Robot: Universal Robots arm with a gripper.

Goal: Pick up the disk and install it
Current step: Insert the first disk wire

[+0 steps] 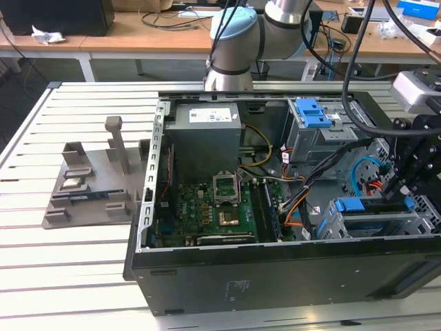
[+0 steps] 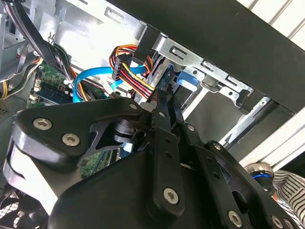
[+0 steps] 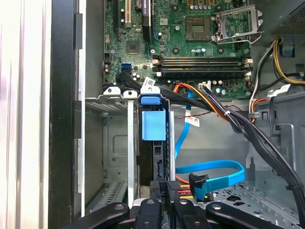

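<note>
The disk (image 3: 159,157) stands on edge in the metal drive cage (image 3: 114,95) at the front corner of the open computer case (image 1: 275,276), on the exterior view's right. Its blue plastic frame (image 3: 153,125) caps the end nearest the motherboard and also shows in the exterior view as the blue frame (image 1: 348,205). My gripper (image 1: 394,196) reaches down into the case at the disk's other end. In both wrist views its black fingers (image 2: 164,107) sit close together on the disk's thin edge, and the gripper (image 3: 162,191) looks shut on it.
Blue data cables (image 3: 214,169) and a red-yellow power lead (image 2: 131,76) run beside the cage. A second cage with a large blue latch (image 1: 313,110) stands further back. A motherboard (image 1: 207,207) lies in the case. A grey fixture (image 1: 89,186) sits on the slatted table at the exterior view's left.
</note>
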